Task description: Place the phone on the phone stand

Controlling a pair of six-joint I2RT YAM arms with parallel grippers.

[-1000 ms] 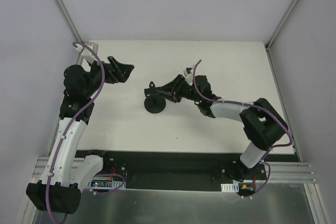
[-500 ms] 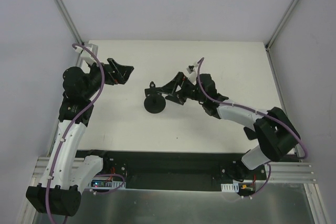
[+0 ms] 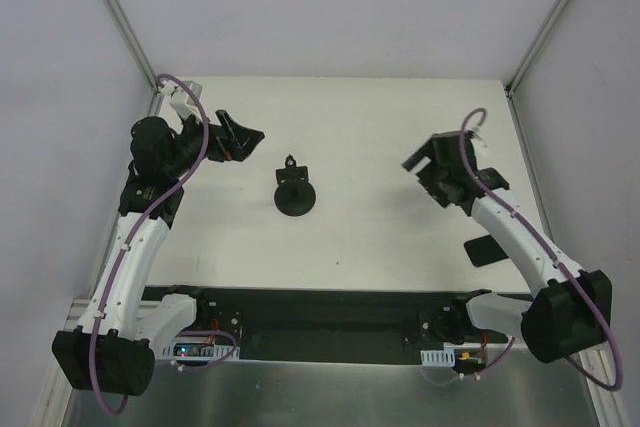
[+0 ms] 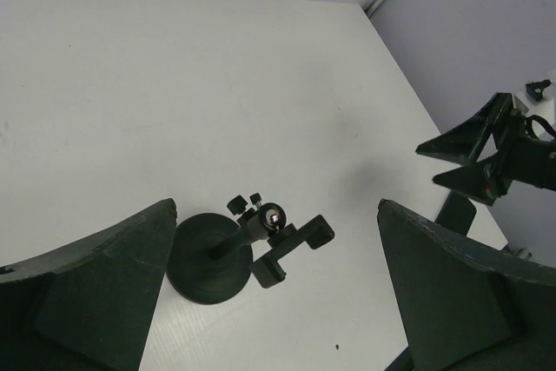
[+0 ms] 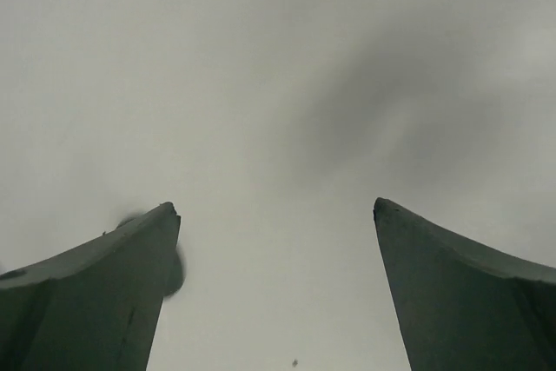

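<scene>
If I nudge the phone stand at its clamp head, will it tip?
Possibly: the phone stand carries its head high on a thin post, so a push there gives leverage. Its wide flat disc base should resist light nudges. Looks rigid, not floppy.

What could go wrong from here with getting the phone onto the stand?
The stand sits on a small round base, with the left tool and right tool open, apart from it; pressing a phone in may tip it. The flat dark slab, probably the phone, lies beside the right arm, which might knock it.
</scene>
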